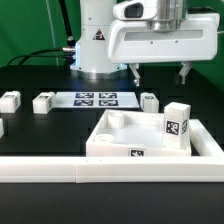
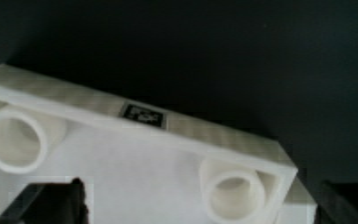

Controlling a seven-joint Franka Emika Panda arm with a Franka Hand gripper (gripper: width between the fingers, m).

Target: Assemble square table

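white tabletop (image 1: 108, 148), black-and-white tags (image 1: 137, 153); black table (image 1: 40, 135), white leg blocks (image 1: 43, 101)

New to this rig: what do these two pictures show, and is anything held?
A white robot arm with a two-finger gripper hangs over a black table. One picture is from a camera off the arm; the other from its wrist, looking down at the tabletop. On the table lie that white square tabletop, small leg blocks, a flat marker board and a long rail. One leg stands upright at the tabletop. The gripper is open and holds nothing.
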